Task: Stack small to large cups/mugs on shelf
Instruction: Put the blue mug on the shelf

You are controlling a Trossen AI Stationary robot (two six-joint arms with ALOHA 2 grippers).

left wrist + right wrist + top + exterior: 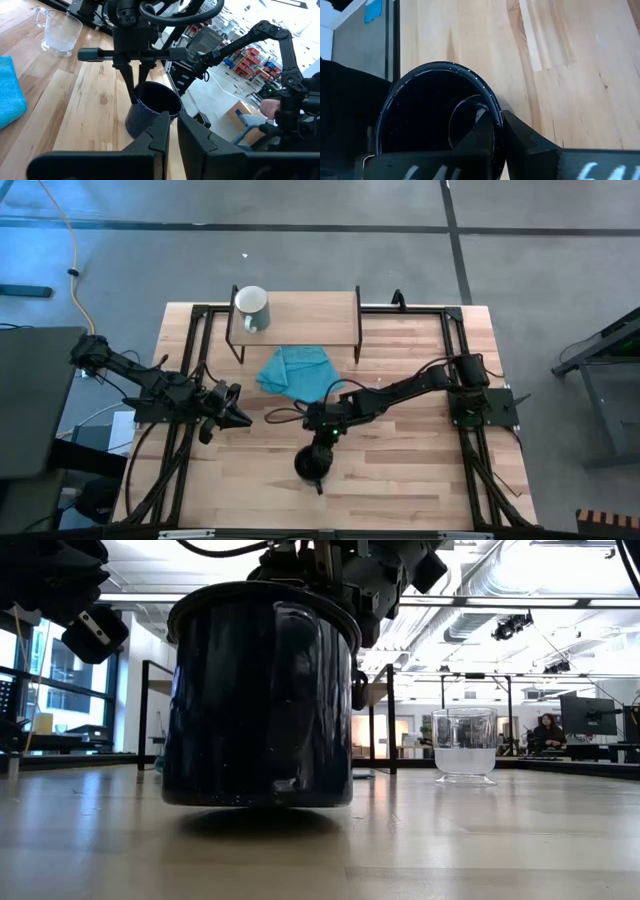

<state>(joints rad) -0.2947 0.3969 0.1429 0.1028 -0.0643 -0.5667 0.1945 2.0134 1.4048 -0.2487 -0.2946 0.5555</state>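
Observation:
A black handled mug (312,465) is near the table's front middle, upright and large in the low view (260,700). My right gripper (322,436) is shut on its rim from above. A pale white-green mug (250,308) stands on the left end of the light-wood shelf (310,315) at the far side. A clear glass cup (465,745) stands on the tabletop and also shows in the left wrist view (59,31). My left gripper (236,410) is shut and empty, left of the black mug, pointing toward it. My right gripper holds the black mug by its rim (496,116), one finger (479,136) inside the mug and the other (522,140) outside the wall. The fingers (131,82) point down from above. The mug stays upright. Whether its base rests on the table or is just above it, I cannot tell.
A blue cloth (297,372) lies on the table in front of the shelf, between the shelf and my right arm. The shelf's middle and right end are bare board. A person sits at a desk far behind the table (548,730).

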